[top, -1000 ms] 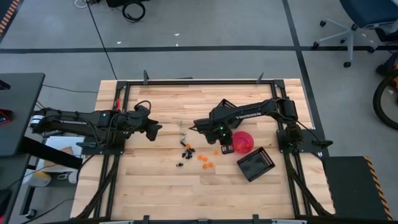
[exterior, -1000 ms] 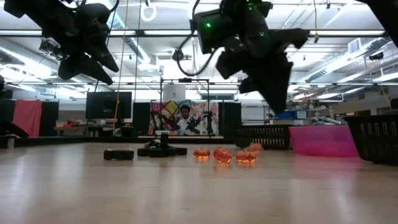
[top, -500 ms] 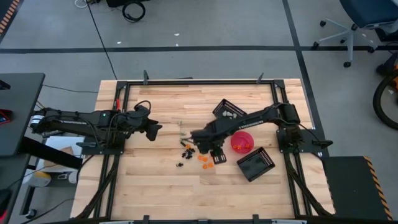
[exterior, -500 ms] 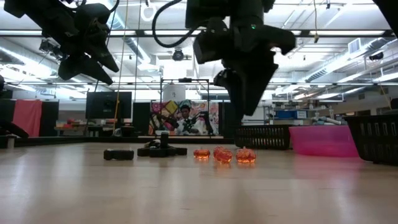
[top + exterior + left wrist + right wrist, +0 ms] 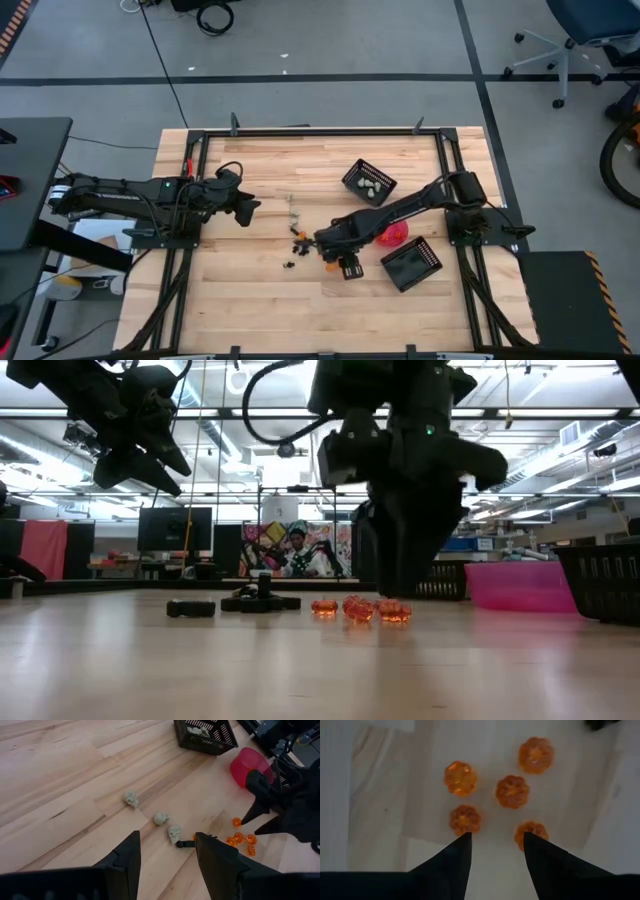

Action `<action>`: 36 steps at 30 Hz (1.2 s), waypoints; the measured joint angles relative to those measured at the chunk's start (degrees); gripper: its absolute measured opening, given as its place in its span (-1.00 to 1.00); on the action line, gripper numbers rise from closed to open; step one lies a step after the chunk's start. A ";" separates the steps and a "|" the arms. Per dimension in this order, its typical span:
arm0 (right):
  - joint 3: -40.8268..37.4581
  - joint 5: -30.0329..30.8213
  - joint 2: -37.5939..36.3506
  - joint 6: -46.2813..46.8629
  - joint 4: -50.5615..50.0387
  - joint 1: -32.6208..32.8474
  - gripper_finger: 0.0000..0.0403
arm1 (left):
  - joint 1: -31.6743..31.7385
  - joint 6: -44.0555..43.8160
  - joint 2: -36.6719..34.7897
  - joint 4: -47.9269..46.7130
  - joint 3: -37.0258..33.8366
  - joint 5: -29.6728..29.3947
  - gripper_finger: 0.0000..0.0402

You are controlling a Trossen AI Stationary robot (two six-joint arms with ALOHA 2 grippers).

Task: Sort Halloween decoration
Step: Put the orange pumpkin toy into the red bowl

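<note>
Above the wooden desk point(image 5: 250, 290), seen from overhead, my right fingers point(image 5: 328, 252) hang over the small translucent orange pumpkin trinkets point(image 5: 332, 266), with black trinkets point(image 5: 298, 240) just beside; my left fingers point(image 5: 250, 207) wait apart, well off to the side. At desk level, the pumpkins point(image 5: 358, 608) sit bunched. Through my right wrist, my fingers point(image 5: 495, 845) stand apart over five ribbed pumpkins point(image 5: 511, 790). They look light, hard and slippery; I judge that pinching one across its widest ribs is best.
</note>
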 joint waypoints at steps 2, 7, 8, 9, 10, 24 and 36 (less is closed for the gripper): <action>0.00 0.12 -1.03 0.56 0.59 -0.01 -0.09 | 0.00 0.00 0.02 0.00 0.00 0.01 -0.19; 0.00 2.52 -4.43 1.00 0.39 0.04 -0.09 | 0.00 0.00 0.01 -0.02 0.00 0.01 -0.19; -0.06 3.11 -4.99 1.00 0.33 0.04 -0.09 | 0.00 0.00 0.00 -0.02 0.00 0.01 -0.19; -0.71 3.40 -5.59 1.00 1.24 0.02 -0.09 | 0.00 -0.01 0.01 -0.02 0.00 0.01 -0.19; -2.02 3.80 -6.24 1.01 3.06 0.02 -0.09 | 0.00 -0.01 0.01 -0.02 0.00 0.01 -0.19; -23.68 5.12 -13.01 3.99 30.32 -0.16 -0.09 | 0.00 -0.55 0.00 0.00 0.02 0.84 -0.19; -26.98 7.69 -12.75 3.37 36.19 -0.40 -0.10 | 0.00 -0.49 0.02 0.01 0.01 0.84 -0.19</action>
